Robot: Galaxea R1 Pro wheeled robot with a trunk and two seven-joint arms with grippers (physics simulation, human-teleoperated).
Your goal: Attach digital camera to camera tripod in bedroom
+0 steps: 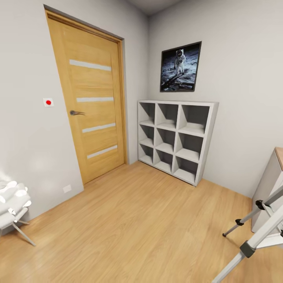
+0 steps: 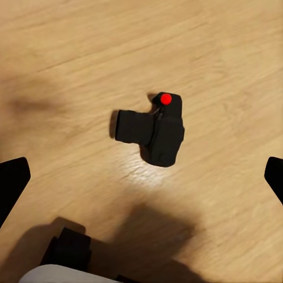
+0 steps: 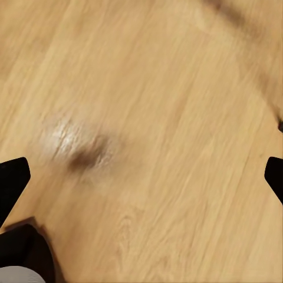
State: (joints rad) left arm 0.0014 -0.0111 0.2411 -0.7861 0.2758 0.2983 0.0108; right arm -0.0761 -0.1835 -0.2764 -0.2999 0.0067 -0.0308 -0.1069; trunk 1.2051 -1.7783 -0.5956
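Note:
The digital camera [image 2: 156,131], small, black and boxy with a red dot on top, lies on the light wood floor in the left wrist view. My left gripper [image 2: 141,183] hovers above it, open, its dark fingertips [image 2: 13,177] wide apart and the camera just beyond the line between them. Above bare floor, my right gripper [image 3: 141,180] is open and holds nothing. Silver legs of the camera tripod [image 1: 251,243] with black joints slant across the lower right of the head view; its head is out of frame.
This is the bedroom: an oak door [image 1: 92,102] on the left wall, a white nine-cube shelf [image 1: 177,139] under an astronaut poster [image 1: 181,67], and a wood-topped desk [image 1: 271,184] at the right edge. A white object on thin legs [image 1: 13,208] stands lower left.

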